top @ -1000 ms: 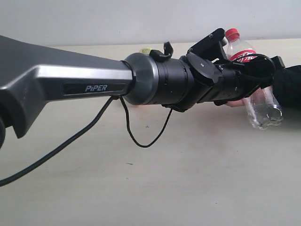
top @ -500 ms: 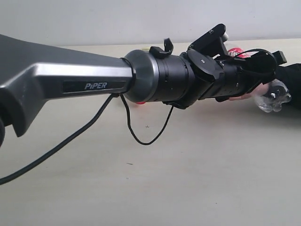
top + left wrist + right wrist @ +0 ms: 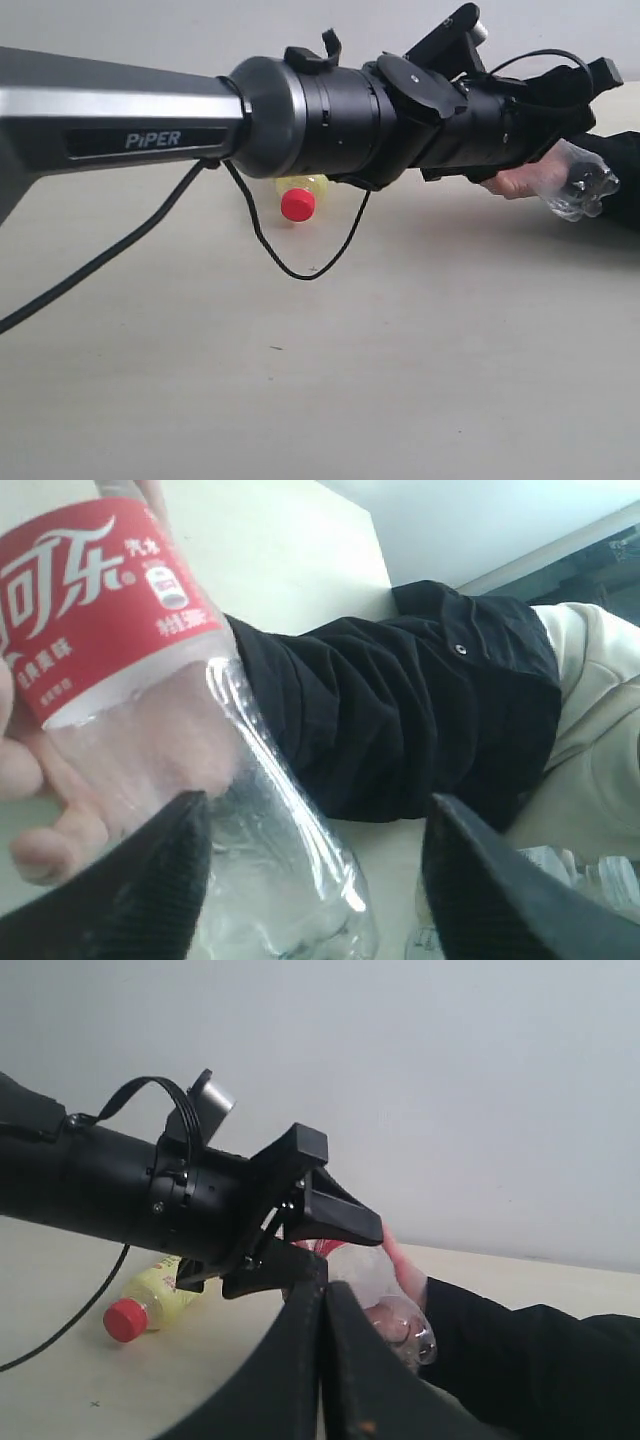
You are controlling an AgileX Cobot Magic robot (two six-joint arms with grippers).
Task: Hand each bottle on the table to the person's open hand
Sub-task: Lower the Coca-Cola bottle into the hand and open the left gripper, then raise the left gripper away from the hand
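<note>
Your left arm has lifted since half a second ago, uncovering the yellow bottle [image 3: 300,195] lying on the table [image 3: 400,380] beneath it. The cola bottle [image 3: 100,605] has stayed in the hand [image 3: 510,182], its clear base poking out to the right. Your left gripper [image 3: 315,802] stands wide, with the cola bottle's base between its fingers and neither pad clearly touching. Your right gripper [image 3: 322,1300] is closed and empty.

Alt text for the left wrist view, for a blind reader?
A red-labelled clear bottle rests in the person's hand, its base between the left gripper's open fingers. Behind lies a black sleeve on the pale table.
</note>
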